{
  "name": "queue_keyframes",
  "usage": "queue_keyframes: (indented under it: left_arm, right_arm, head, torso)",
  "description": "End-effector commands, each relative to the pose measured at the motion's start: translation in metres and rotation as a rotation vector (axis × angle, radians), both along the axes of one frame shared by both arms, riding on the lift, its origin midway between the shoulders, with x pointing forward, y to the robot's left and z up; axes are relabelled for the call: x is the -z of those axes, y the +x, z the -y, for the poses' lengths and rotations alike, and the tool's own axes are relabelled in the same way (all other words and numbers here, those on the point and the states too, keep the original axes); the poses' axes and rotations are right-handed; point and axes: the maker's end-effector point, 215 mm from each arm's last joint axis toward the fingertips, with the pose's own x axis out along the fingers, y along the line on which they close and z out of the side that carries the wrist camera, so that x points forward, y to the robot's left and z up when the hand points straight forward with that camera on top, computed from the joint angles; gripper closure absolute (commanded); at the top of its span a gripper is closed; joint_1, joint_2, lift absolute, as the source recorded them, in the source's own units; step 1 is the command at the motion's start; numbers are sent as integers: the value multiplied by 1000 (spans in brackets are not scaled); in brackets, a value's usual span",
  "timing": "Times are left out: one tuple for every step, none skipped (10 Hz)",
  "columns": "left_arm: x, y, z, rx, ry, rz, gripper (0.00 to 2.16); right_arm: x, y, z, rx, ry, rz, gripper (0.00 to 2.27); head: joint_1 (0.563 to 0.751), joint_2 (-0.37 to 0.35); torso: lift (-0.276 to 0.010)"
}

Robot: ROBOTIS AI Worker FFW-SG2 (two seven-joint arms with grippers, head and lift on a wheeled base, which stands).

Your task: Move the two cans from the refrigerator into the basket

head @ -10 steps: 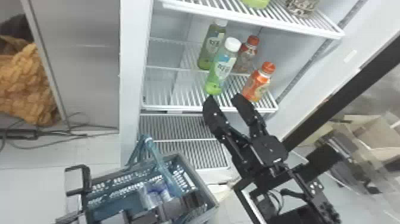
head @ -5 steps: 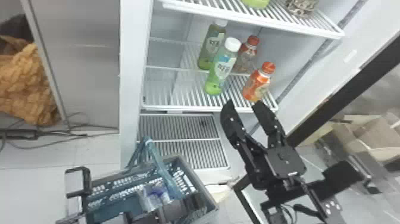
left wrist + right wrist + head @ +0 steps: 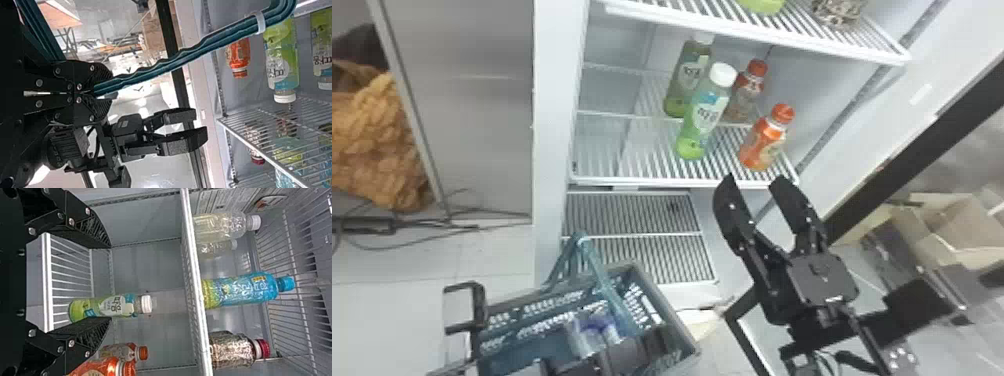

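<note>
Near the front edge of the lit shelf, right gripper has slid toward the robot's right over the last second. It was just below the front green bottle; now it's just below the upright orange bottle, nothing between its fingers, which are spread wide. Bottles haven't moved. Reads as realigning or backing off between grabs, no pick gained; if orange is the target, it likely needs a lift and a push in, minding the shelf edge.

Left gripper has its fingers pressed together on the teal basket handle.

Cans: none I can confirm on the shelves, only bottles and a patterned container, cut off at the head view's top. Clear-and-purple items lie inside the basket; probably task items already in, but too smeared to count or type. Left arm covers part of the basket, and the bottom edge crops it. Orange bottle is partly behind a finger in the right wrist view.
</note>
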Motion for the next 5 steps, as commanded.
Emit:
queue_keyframes:
  left_arm:
    - [0,0,0,1,0,1,1202]
    - [0,1,0,-1,0,2,1202]
    - [-1,1,0,-1,-2,1,1202]
    - [0,0,0,1,-1,1,1202]
    - [-1,1,0,1,-1,3,1202]
  right_arm:
    - [2,0,0,1,3,0,403]
    - [1,1,0,0,4,2,403]
    - [1,1,0,0,4,2,401]
    - [2,2,1,0,3,2,401]
    - [3,2,0,-2,4,2,401]
  head:
    - [695,-350]
    - [695,-350]
    - [695,-350]
    - [695,-350]
    - [695,-350]
  torso:
    - [-276]
    - [-276]
    - [-276]
    - [-276]
    - [-276]
